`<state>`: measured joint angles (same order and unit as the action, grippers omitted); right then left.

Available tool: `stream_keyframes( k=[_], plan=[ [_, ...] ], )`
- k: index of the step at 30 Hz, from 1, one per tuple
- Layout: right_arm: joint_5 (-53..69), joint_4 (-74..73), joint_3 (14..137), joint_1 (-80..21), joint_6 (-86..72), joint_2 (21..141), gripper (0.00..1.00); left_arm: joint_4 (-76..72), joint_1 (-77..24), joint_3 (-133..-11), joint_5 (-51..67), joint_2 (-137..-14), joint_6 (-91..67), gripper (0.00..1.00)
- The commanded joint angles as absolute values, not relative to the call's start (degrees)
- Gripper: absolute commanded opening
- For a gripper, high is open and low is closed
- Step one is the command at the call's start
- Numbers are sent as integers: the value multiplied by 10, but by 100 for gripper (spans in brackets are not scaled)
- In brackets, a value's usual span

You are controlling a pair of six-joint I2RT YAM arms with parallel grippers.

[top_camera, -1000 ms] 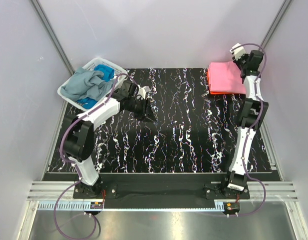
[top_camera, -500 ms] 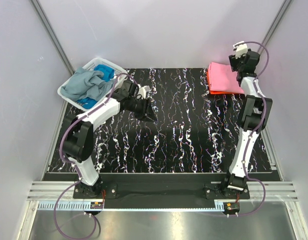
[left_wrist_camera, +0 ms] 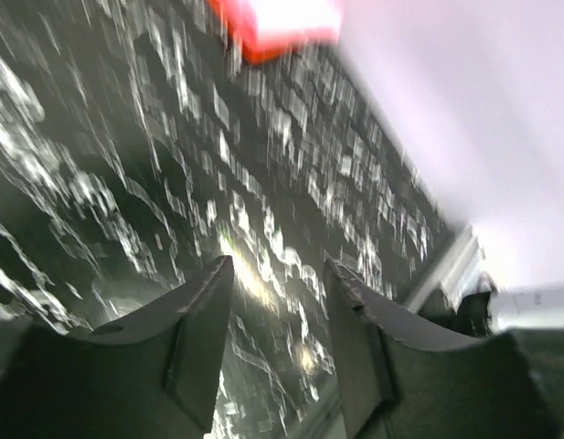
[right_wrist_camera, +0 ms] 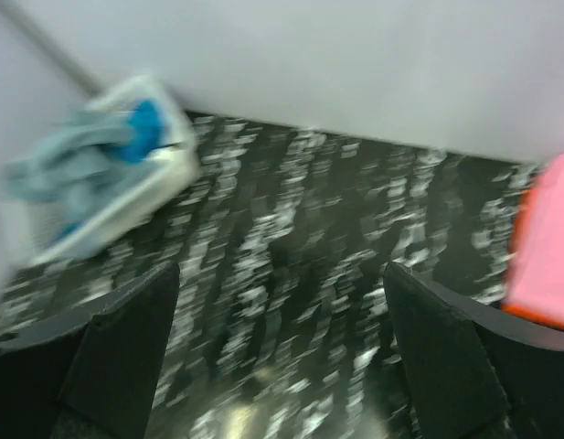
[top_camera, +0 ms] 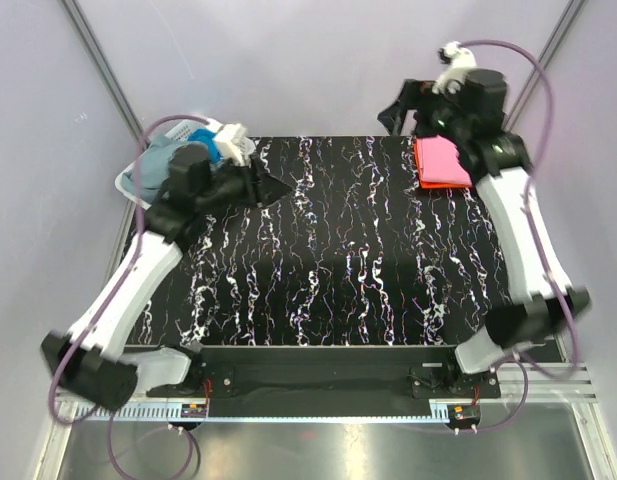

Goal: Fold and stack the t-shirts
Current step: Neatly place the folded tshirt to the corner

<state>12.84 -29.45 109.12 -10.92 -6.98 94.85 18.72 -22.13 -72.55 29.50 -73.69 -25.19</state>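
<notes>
Both grippers are held above the black marbled table (top_camera: 338,260) with jaws apart, and nothing is gripped.

The left gripper (top_camera: 276,187) is seen near the far-left corner, just beside the white lattice basket (top_camera: 128,182); in its wrist view only the table shows between its fingers (left_wrist_camera: 201,334). The right gripper (top_camera: 396,112) is raised at the far right, its jaws spread wide with nothing between them. The pink t-shirt (top_camera: 443,160) is laid folded at the far-right corner, on top of the orange-red t-shirt (top_camera: 419,165), of which only an edge shows. The grey-blue t-shirt (right_wrist_camera: 62,165) and the blue t-shirt (right_wrist_camera: 144,119) are bunched unfolded in the basket. Both wrist views are blurred.
</notes>
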Motion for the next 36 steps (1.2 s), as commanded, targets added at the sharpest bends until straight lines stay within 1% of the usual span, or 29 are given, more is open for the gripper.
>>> stream_keyframes(
  k=[1, 2, 3, 4, 5, 6, 7, 8, 10, 16, 23, 29, 36],
  plan=[
    [239, -420, 999, -89, -217, 847, 100, 114, -211, -682, 239, -649, -234, 51],
    [236, -421, 973, -89, -253, 798, 100, 113, -210, -672, 227, -617, -235, 55],
    [249, -418, 947, -89, -262, 775, 100, 115, -207, -653, 218, -603, -238, 59],
    [256, -415, 894, -89, -265, 749, 100, 119, -207, -643, 210, -589, -251, 67],
    [237, -420, 874, -89, -267, 705, 99, 121, -206, -632, 212, -565, -259, 88],
    [226, -425, 850, -89, -269, 682, 100, 121, -206, -610, 220, -553, -264, 99],
    [218, -416, 796, -89, -270, 662, 100, 128, -206, -601, 228, -535, -272, 99],
    [214, -410, 771, -89, -269, 626, 100, 135, -206, -593, 233, -527, -276, 99],
    [193, -409, 719, -89, -271, 600, 100, 166, -206, -573, 228, -510, -286, 99],
    [234, -368, 629, -89, -301, 537, 100, 208, -206, -545, 265, -437, -265, 99],
    [229, -369, 625, -89, -321, 518, 100, 234, -206, -542, 250, -395, -272, 99],
    [219, -380, 629, -89, -329, 496, 100, 243, -206, -550, 249, -392, -260, 99],
    [157, -399, 634, -89, -320, 467, 100, 255, -206, -555, 247, -393, -244, 99]
  ],
)
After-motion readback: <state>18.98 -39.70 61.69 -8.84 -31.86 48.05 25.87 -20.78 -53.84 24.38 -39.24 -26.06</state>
